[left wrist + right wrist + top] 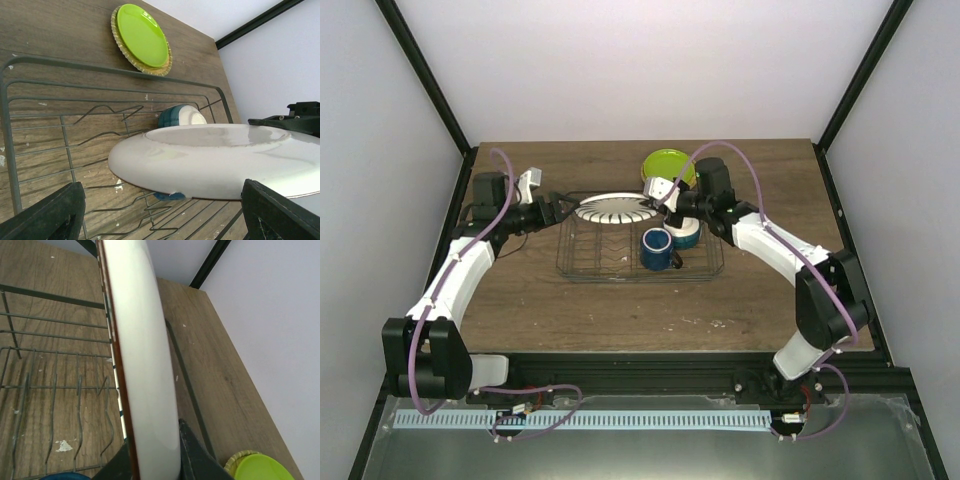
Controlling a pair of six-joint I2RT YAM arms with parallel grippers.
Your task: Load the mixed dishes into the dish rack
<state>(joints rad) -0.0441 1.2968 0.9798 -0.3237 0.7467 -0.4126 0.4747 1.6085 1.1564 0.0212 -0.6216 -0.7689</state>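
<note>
My right gripper [665, 206] is shut on the right rim of the white plate with black stripes [615, 210] and holds it tilted over the back of the wire dish rack [582, 262]. In the right wrist view the plate [145, 340] stands edge-on between my fingers [200, 460]. My left gripper [556, 211] is open at the plate's left edge. In its view the white underside [215, 160] fills the space ahead of the wide-apart fingers [50, 215], apart from them. The dark blue mug [656, 250] and the cream bowl with blue base [686, 236] sit in the rack.
The lime-green plate [668, 167] lies on the wooden table behind the rack, also in the left wrist view [142, 36] and the right wrist view [262, 467]. Rack wires [50, 370] run under the held plate. Black frame posts stand at the table's back corners.
</note>
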